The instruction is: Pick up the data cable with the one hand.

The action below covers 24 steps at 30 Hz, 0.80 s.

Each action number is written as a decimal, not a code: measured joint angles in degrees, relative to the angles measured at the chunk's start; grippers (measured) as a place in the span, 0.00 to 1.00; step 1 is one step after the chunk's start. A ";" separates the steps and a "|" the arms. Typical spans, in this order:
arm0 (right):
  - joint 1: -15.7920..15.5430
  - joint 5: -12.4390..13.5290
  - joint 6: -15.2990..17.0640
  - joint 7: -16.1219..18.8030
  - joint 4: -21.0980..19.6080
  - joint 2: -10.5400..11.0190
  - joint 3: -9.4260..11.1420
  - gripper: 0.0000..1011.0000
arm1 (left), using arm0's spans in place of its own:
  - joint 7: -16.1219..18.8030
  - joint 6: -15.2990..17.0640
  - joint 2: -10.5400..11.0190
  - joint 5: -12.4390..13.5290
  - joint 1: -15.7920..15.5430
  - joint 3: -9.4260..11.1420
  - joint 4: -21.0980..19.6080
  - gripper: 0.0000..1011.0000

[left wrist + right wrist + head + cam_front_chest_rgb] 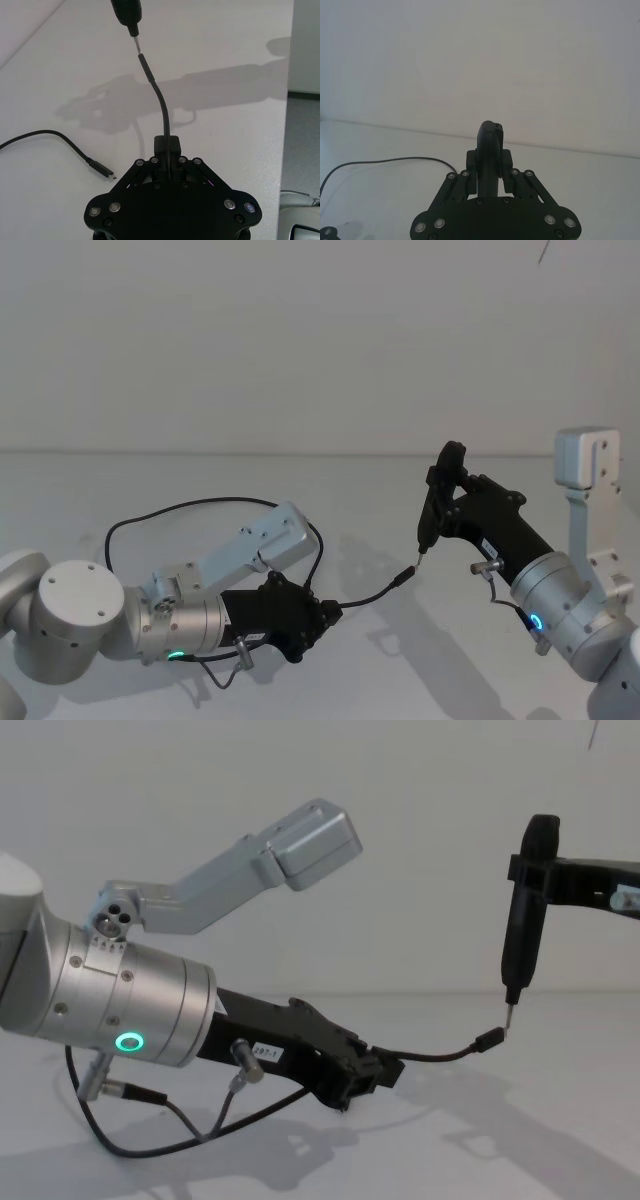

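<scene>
A plain white table [200, 475] is seen, backed by a pale wall. A loop of the data cable [190, 505] is laid directly on its surface, and one plug end [102, 171] is rested flat on it.

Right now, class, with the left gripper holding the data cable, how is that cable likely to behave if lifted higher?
Probably semi-floppy: the data cable bows from the left gripper toward the pen-shaped tool. Likely light, since a thin short span holds itself up. The rest loops on the table and would probably trail, its free plug dragging.
</scene>
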 joint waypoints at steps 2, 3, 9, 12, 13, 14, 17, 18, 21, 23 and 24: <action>0.00 -0.01 0.04 0.05 0.00 -0.01 0.00 0.28 | 0.00 0.00 0.00 0.00 0.00 0.01 0.00 0.04; 0.00 -0.02 0.05 0.09 0.00 -0.01 0.00 0.28 | 0.00 0.00 0.00 0.00 0.00 0.00 0.00 0.04; -0.01 -0.02 0.18 0.33 -0.03 -0.02 -0.10 0.28 | 0.00 0.00 0.00 0.00 0.00 0.00 0.00 0.04; -0.03 0.01 0.27 0.37 -0.09 -0.02 -0.16 0.28 | 0.00 0.00 0.00 0.00 0.00 0.01 0.00 0.04; -0.03 0.01 0.29 0.38 -0.10 -0.02 -0.17 0.28 | 0.00 0.00 0.00 0.00 0.00 0.00 0.00 0.04; -0.03 0.02 0.30 0.39 -0.11 -0.02 -0.19 0.28 | 0.00 0.00 0.00 0.00 0.00 0.01 0.00 0.04; -0.04 0.06 0.35 0.42 -0.14 -0.01 -0.23 0.28 | 0.00 0.00 0.00 0.00 0.00 0.00 0.00 0.04; -0.05 0.06 0.36 0.43 -0.15 -0.01 -0.24 0.28 | 0.00 0.00 0.00 0.00 0.00 0.00 0.00 0.04; -0.06 0.11 0.40 0.45 -0.18 0.00 -0.26 0.28 | 0.00 0.00 0.00 0.00 0.00 0.00 0.00 0.04; -0.07 0.13 0.42 0.46 -0.19 0.01 -0.28 0.28 | 0.00 0.00 0.00 0.00 0.00 0.00 0.00 0.04; -0.07 0.15 0.42 0.46 -0.19 0.01 -0.28 0.28 | 0.00 0.00 0.00 0.00 0.00 0.00 0.01 0.04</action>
